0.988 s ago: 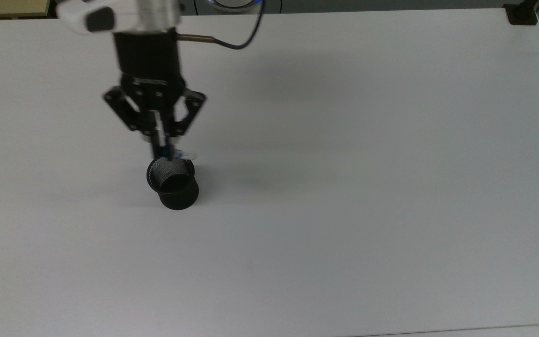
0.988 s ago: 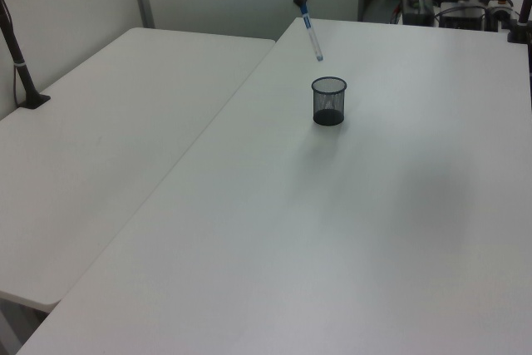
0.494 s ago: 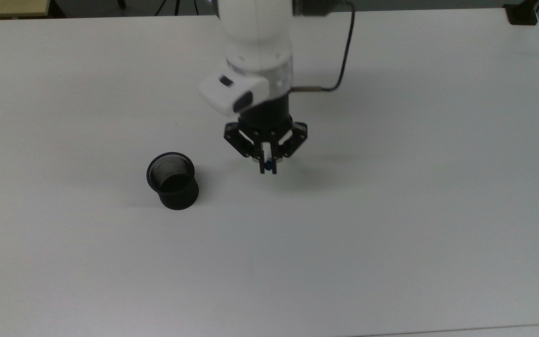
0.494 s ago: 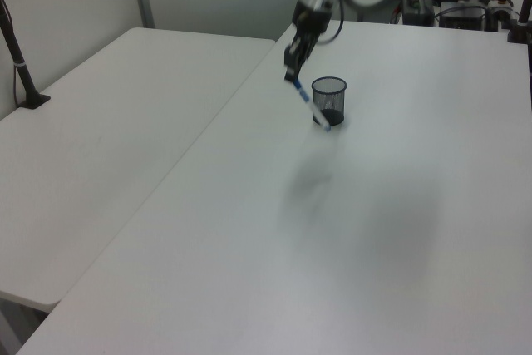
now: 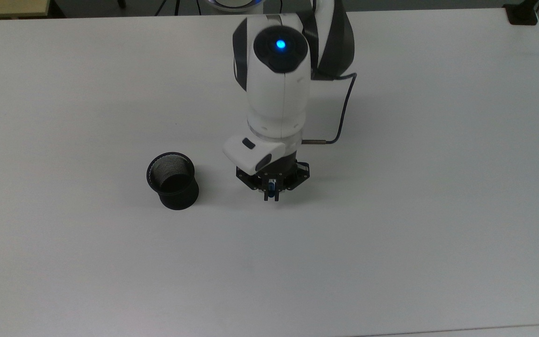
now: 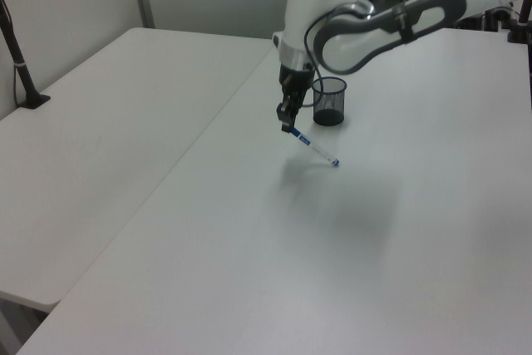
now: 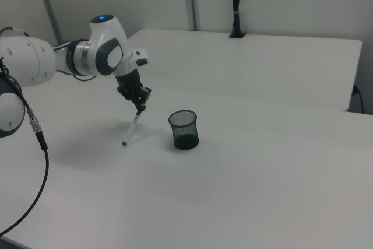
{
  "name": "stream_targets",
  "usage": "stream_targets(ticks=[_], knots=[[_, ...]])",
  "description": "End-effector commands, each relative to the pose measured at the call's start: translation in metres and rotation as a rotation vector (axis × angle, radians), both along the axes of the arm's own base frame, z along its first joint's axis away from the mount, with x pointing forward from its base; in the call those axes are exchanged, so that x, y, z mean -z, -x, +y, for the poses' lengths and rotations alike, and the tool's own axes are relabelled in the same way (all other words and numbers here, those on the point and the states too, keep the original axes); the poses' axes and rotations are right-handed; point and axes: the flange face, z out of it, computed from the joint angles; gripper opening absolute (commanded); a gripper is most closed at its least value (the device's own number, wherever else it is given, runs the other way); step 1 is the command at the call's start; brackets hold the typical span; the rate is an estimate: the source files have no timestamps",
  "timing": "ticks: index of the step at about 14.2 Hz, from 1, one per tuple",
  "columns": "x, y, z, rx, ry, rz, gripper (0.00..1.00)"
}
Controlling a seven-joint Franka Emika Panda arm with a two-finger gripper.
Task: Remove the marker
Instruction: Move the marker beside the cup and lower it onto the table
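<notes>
My gripper (image 5: pixel 272 197) is shut on the blue-capped top end of the marker (image 6: pixel 314 148), which hangs tilted with its lower blue end close to the white table (image 5: pixel 391 234). In the right view the gripper (image 7: pixel 140 108) holds the marker (image 7: pixel 132 128) slanting down toward the right view's left. The black mesh cup (image 5: pixel 172 180) stands upright and apart, to the top view's left of the gripper. The cup (image 6: pixel 329 101) stands behind the gripper (image 6: pixel 287 126) in the left view. Seen from the top, the marker (image 5: pixel 272 188) shows as a blue spot between the fingers.
The arm's black cable (image 5: pixel 344 107) loops beside the wrist. A black clamp (image 5: pixel 522 14) sits at the table's far right corner. A second white table (image 6: pixel 100 122) with a black post (image 6: pixel 21 64) adjoins on the left view's left.
The gripper carried the marker from above the cup toward the top view's right and lower, down near the table. The cup stayed put.
</notes>
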Motion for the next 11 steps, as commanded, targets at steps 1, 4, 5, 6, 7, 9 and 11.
stream_targets(ticks=[1, 4, 5, 6, 7, 9, 11], knots=[[0.011, 0.000, 0.011, -0.006, 0.026, 0.031, 0.17], [0.031, -0.003, 0.012, -0.009, 0.030, 0.034, 0.32], [0.031, -0.005, 0.012, -0.010, 0.027, 0.014, 0.32], [0.033, -0.005, 0.011, -0.008, 0.027, 0.014, 0.32], [0.033, -0.005, 0.011, -0.008, 0.027, 0.012, 0.33], [0.033, -0.005, 0.011, -0.005, 0.026, 0.012, 0.38], [0.026, -0.004, 0.012, -0.005, 0.022, 0.008, 0.42]])
